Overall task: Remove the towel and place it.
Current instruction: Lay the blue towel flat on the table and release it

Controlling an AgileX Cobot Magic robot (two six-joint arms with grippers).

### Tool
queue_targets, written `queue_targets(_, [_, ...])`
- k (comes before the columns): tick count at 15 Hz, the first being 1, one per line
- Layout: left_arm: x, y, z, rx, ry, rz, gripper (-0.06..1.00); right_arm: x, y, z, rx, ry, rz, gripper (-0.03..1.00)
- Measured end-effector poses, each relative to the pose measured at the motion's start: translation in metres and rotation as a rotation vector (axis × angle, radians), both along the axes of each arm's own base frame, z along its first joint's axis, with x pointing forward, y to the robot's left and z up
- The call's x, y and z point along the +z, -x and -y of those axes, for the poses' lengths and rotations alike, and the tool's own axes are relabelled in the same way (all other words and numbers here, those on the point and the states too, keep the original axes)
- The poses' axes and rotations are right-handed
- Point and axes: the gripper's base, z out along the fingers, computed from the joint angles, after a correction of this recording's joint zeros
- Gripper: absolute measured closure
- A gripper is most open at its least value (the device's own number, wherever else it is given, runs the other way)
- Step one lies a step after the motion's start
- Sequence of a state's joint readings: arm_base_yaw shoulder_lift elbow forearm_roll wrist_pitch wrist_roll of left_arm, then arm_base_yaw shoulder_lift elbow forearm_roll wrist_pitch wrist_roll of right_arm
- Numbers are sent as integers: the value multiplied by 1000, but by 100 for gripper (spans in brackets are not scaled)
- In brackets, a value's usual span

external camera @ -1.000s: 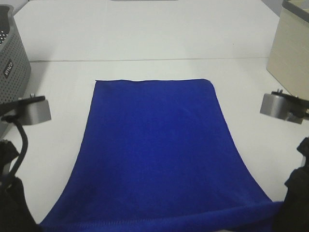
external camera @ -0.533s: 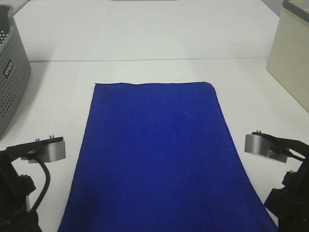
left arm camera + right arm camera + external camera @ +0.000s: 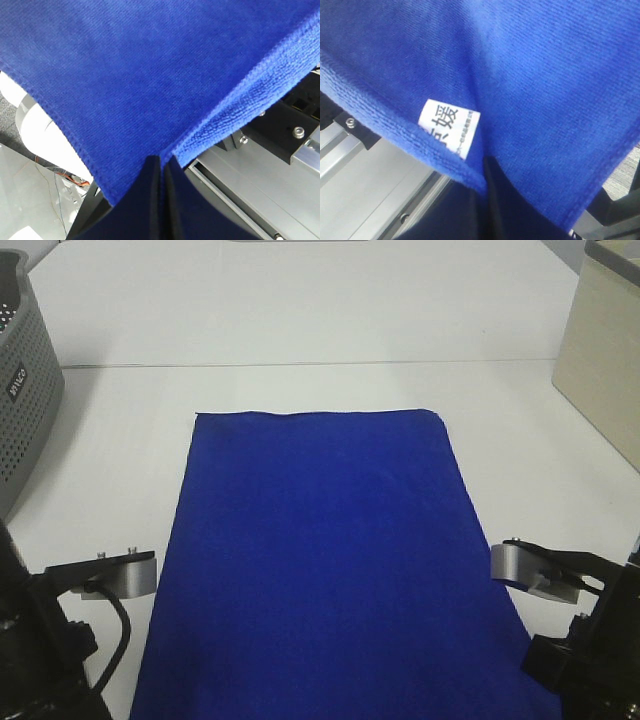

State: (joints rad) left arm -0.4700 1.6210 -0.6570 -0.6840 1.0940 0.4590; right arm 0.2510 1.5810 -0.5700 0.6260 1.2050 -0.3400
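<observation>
The left hand (image 3: pixel 161 165) pinches one corner of the blue towel (image 3: pixel 318 540); the right hand (image 3: pixel 482 172) clamps the next corner, just beside a white printed tag (image 3: pixel 449 127). Beyond them the cloth — soft, looped, hem-stitched — spreads flat over the white tabletop (image 3: pixel 300 320).

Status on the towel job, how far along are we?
Done: left gripper and right gripper are each shut on a near corner of the towel, the right one beside the white tag. In hand: most of it lies spread flat on the table. Left: lowering the near corners and letting go, leaving it spread where it is.
</observation>
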Motion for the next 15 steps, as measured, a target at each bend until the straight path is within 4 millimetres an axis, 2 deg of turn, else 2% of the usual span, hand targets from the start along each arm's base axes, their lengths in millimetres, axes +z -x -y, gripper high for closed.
queue_targets(5, [-2,-1,0,6,-3,8,94,-3,-1,-1,5,-6,-14,95])
queue_targets(10, [-27,-4,2,18,-47,-79,94,-18,-4,-2,3,2,-82,92])
queue_targets(15, [-28,-4,5,17,-24,-123,94,-18,-4,-2,4,1,-83,70])
